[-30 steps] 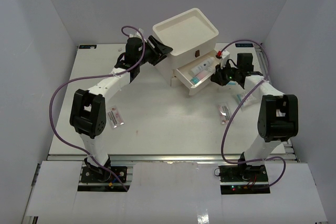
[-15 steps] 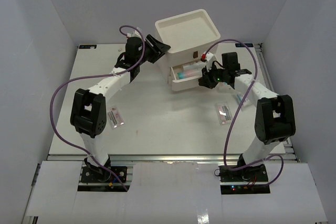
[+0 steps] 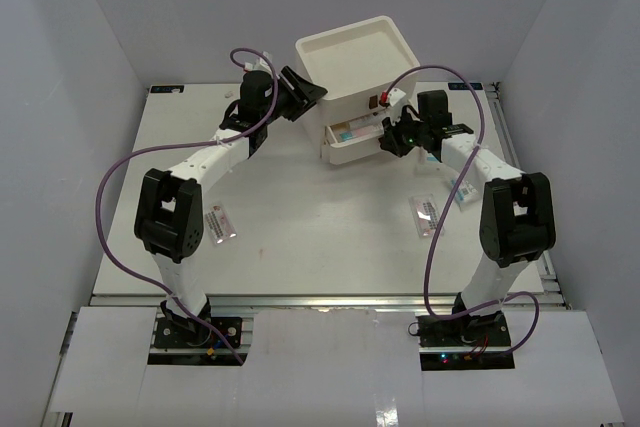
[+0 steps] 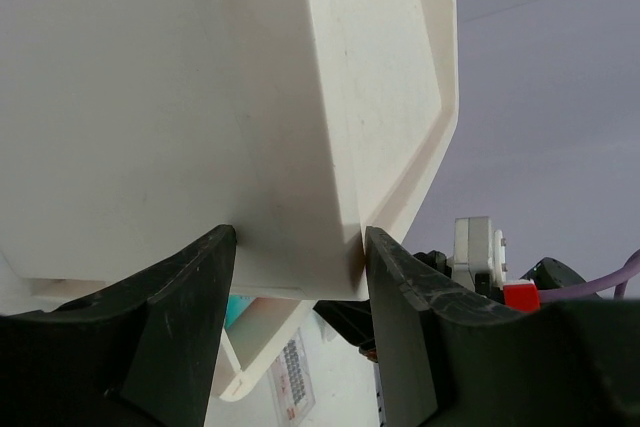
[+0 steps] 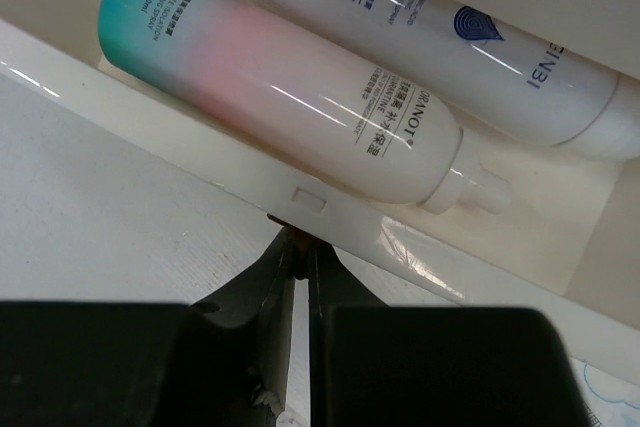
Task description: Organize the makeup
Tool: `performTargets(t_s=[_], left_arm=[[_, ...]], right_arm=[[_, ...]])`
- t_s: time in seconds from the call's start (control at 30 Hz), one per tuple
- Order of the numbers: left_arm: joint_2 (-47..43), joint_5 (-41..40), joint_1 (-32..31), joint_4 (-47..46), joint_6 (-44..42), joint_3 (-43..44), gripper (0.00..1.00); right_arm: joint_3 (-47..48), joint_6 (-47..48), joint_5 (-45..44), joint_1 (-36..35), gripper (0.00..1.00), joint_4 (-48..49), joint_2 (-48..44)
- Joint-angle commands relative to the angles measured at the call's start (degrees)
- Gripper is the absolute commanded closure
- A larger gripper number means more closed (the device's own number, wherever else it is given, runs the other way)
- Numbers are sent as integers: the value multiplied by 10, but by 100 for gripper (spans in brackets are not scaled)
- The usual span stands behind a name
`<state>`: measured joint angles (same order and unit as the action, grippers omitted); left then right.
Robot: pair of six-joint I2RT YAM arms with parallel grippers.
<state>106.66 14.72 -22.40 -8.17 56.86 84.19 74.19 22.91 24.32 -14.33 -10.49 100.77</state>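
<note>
A white tube with a pink label and teal end [image 5: 270, 97] and a plain white tube [image 5: 480, 57] lie side by side in the half-open bottom drawer [image 3: 338, 153] of the white drawer box [image 3: 355, 52]. My right gripper [image 5: 297, 239] is shut on the brown handle under the drawer's front rim [image 5: 180, 147], at the drawer's right end [image 3: 384, 143]. My left gripper [image 3: 308, 95] grips the box's left front corner, with the fingers [image 4: 180, 287] pressed on either side of the wall [image 4: 200, 97]. Flat white sachets lie on the table at the left [image 3: 221, 224] and at the right [image 3: 428, 212].
Another sachet [image 3: 462, 193] lies beside my right forearm near the table's right edge. White walls close in the table at the back and both sides. The purple cables loop over both arms.
The drawer has slid most of the way back into the box, with my right gripper moving left with it. The box has turned slightly but still stands askew. The left gripper has stayed on its corner.
</note>
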Motion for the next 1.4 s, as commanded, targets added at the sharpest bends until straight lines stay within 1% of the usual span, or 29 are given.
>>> performTargets(t_s=[0.0, 0.13, 0.2, 0.33, 0.57, 0.63, 0.73, 0.93, 1.0, 1.07, 1.1, 1.2, 1.23, 1.3, 1.37], left_arm=[[9, 61, -24, 8, -3, 20, 37], [12, 63, -24, 7, 2, 22, 37], [13, 63, -24, 7, 2, 22, 37], [15, 62, -24, 8, 1, 25, 37], [18, 60, -24, 5, 4, 25, 37], [17, 59, -25, 3, 5, 24, 37], [16, 58, -27, 2, 8, 19, 37], [12, 56, -29, 0, 13, 14, 36], [9, 53, -29, 2, 13, 15, 36], [3, 50, -29, 5, 4, 19, 35], [0, 48, -29, 8, 0, 22, 33], [-9, 43, -26, 12, -7, 29, 30], [-11, 43, -23, 13, -7, 32, 30], [-14, 43, -17, 15, -7, 39, 27], [-17, 43, -14, 23, -14, 48, 25]], right_arm=[[44, 8, 8, -2, 92, 124, -14], [70, -12, 0, -2, 92, 145, 18], [76, -32, -8, -3, 92, 179, 29], [65, -66, -68, -7, 92, 252, 38], [65, -54, -127, -8, 92, 318, 59], [66, -52, -132, -9, 90, 325, 65], [66, -56, -135, -8, 85, 338, 73], [73, -85, -138, -7, 80, 358, 90], [65, -89, -129, -7, 78, 358, 80], [32, -87, -114, -3, 72, 364, 59], [16, -83, -102, -1, 62, 369, 36], [-36, -76, -56, 16, 39, 368, -23], [-52, -73, -31, 26, 33, 361, -41], [-68, -65, 25, 54, 30, 333, -64], [-73, -44, 113, 82, 27, 287, -78]])
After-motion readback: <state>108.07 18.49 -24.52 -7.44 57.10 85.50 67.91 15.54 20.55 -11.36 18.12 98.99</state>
